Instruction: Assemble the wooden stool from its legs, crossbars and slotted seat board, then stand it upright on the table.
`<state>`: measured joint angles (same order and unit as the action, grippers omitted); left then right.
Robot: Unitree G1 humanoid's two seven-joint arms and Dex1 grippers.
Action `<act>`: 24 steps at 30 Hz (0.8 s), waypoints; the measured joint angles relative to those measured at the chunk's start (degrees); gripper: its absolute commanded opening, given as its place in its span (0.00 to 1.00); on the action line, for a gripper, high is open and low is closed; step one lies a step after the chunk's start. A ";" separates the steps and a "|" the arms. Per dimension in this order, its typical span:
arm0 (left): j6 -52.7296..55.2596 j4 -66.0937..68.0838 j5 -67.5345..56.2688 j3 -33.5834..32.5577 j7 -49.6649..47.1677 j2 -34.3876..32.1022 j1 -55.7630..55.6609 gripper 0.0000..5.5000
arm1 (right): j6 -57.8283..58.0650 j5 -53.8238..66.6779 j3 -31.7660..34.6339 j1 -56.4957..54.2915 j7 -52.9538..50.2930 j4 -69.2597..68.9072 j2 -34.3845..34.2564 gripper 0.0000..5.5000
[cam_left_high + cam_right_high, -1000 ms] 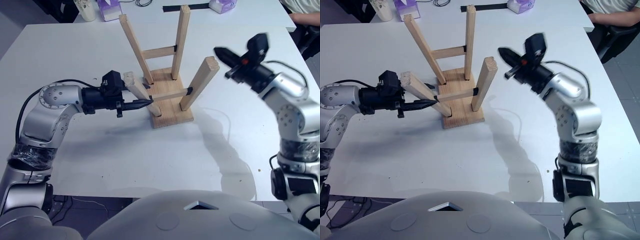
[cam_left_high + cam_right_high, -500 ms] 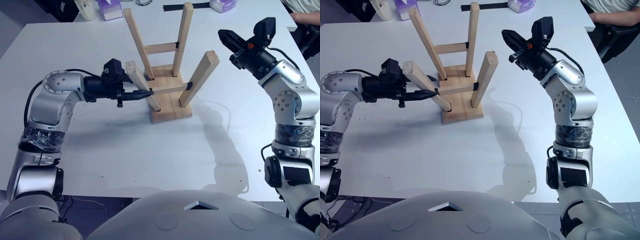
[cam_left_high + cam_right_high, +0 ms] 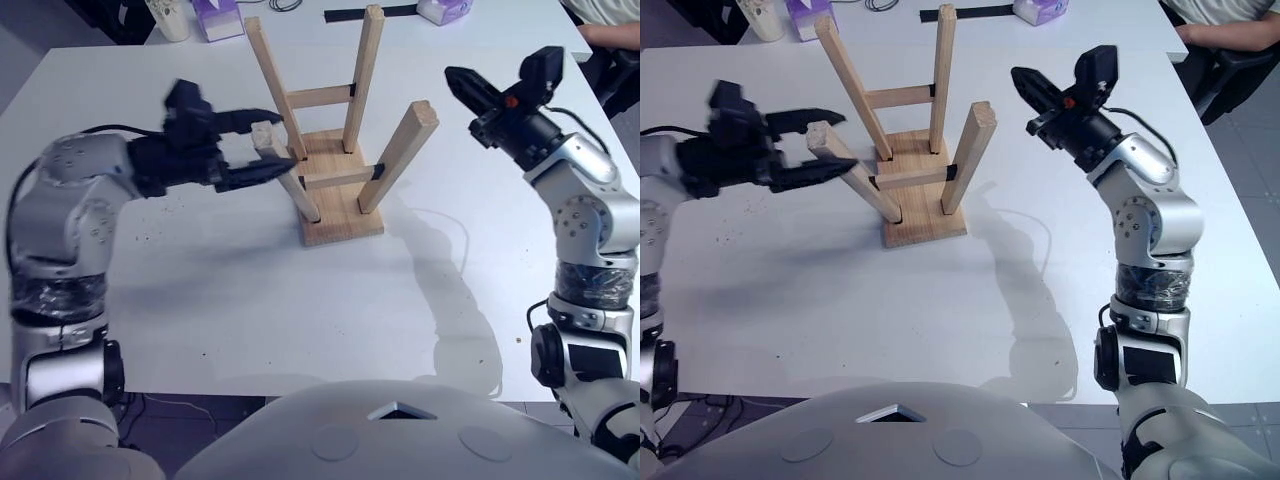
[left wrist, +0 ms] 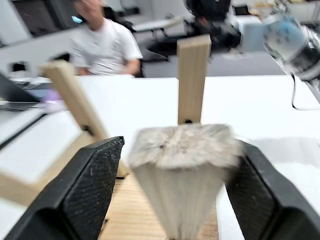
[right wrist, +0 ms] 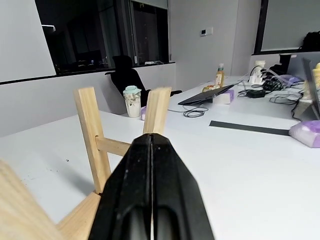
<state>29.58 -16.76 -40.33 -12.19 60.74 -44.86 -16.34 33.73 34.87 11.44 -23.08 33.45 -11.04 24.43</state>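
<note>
Because the stool (image 3: 335,190), inverted on its seat board (image 3: 345,225) mid-tabletop (image 3: 300,300), looks stiff, light and probably loose-jointed, the left tool (image 3: 285,140), spread open astride the end of one leg (image 3: 287,178), should grip lower, while the right tool (image 3: 455,78) hovers clenched, empty.

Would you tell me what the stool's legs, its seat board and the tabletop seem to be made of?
Stool legs: pale, unfinished-looking wood; grain lines and a rough, fibrous cut end show in the left wrist view.
Seat board: the same light wood, matte, with visible grain.
Tabletop: smooth white surface, probably laminate or painted board; the look leaves that open.
</note>
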 measured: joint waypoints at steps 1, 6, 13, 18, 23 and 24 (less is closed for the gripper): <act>1.72 -2.10 -2.14 -3.51 -1.58 -0.21 2.16 0.61 | 1.13 2.28 1.56 -0.10 -0.25 -1.51 0.36 0.00; 7.45 -8.12 -14.18 -17.82 -14.36 1.03 5.31 0.61 | 5.04 12.70 5.56 -2.22 -0.92 -7.58 0.45 0.00; 4.89 -14.21 -16.67 -20.70 -45.48 14.39 0.90 0.61 | 1.47 -4.13 -2.67 1.64 -11.01 -8.12 0.37 0.00; 4.37 -25.55 2.60 -8.75 -66.14 29.21 20.14 0.49 | -1.30 -18.99 -5.51 13.62 -29.67 -17.10 -6.95 0.00; -1.43 -33.35 20.40 8.95 -70.70 32.70 30.10 0.37 | 1.19 -25.14 -17.77 23.50 -35.43 -28.15 -12.08 0.00; -2.07 -33.37 22.76 11.03 -71.12 33.59 31.84 0.33 | 1.50 -26.00 -19.50 24.41 -35.62 -28.92 -12.96 0.00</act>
<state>27.51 -50.13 -17.57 -1.16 -10.37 -11.27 15.50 35.22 8.87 -8.06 1.33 -2.17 -39.96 11.47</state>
